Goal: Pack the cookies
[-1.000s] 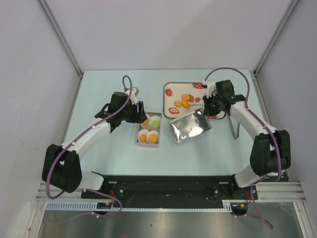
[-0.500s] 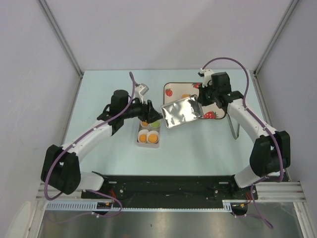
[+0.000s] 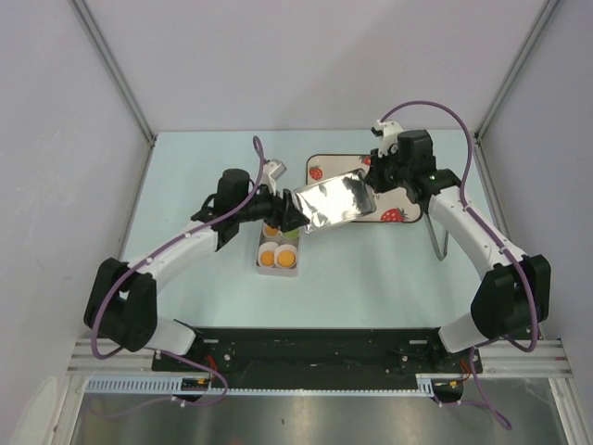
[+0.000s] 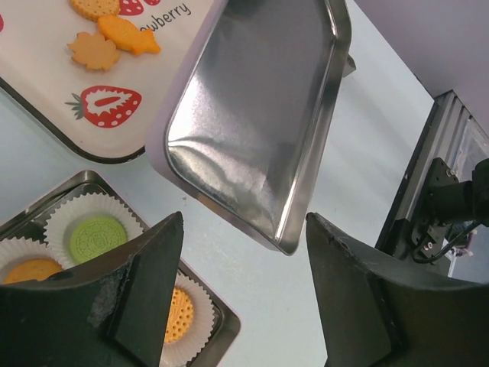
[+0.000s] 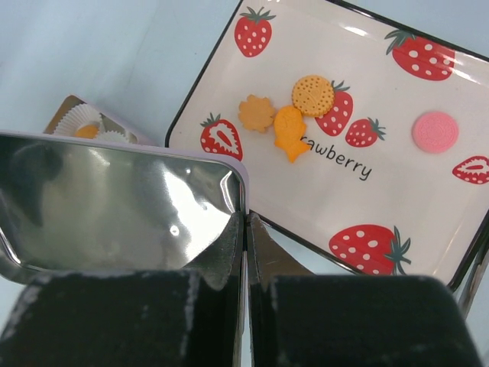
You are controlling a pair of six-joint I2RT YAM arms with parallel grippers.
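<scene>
— How are your arms posed?

— My right arm arcs in from the right, wrist over the strawberry plate [image 3: 410,219]. Its right fingers [image 5: 245,229] are pressed together on the rim of a shiny metal lid [image 3: 332,202], holding it tilted above the worktop [image 3: 185,167]. The lid's long axis runs left to right. My left arm reaches across, bent at the elbow. Its left fingers [image 4: 244,298] are spread and pointing at the lid's lower edge without touching it.

— And the cookies?

— Three orange cookies [image 5: 312,94] lie flat on the plate, with a pink one [image 5: 435,131] apart from them. The fish-shaped one's long axis points at the printed lettering. More orange ones and a green one [image 4: 98,238] sit face up in paper cups [image 4: 57,225] inside the tin [image 3: 278,273] below my left wrist.
</scene>
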